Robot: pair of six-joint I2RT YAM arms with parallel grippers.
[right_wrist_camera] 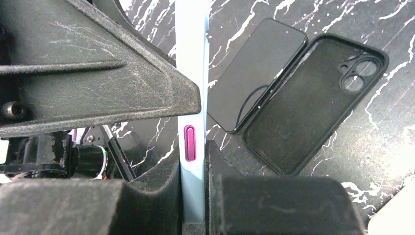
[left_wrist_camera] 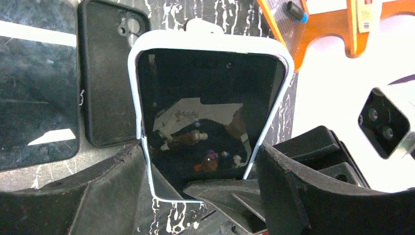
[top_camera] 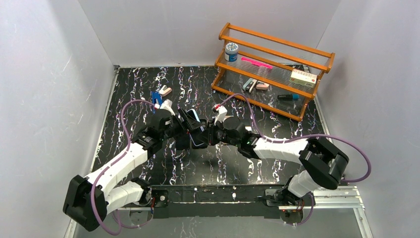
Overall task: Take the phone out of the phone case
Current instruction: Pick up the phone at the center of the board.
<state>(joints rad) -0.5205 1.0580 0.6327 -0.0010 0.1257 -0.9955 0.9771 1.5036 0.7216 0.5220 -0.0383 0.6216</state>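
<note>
Left claw (left_wrist_camera: 198, 171) and right claw (right_wrist_camera: 194, 196) pinching cased phone (left_wrist_camera: 210, 93), black phone (right_wrist_camera: 254, 73) and empty black case (right_wrist_camera: 313, 103) beneath

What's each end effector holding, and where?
Both hold the same white-cased phone. Left end effector spans its two long edges near one end; right end effector pinches front and back at the edge with the pink button.
</note>
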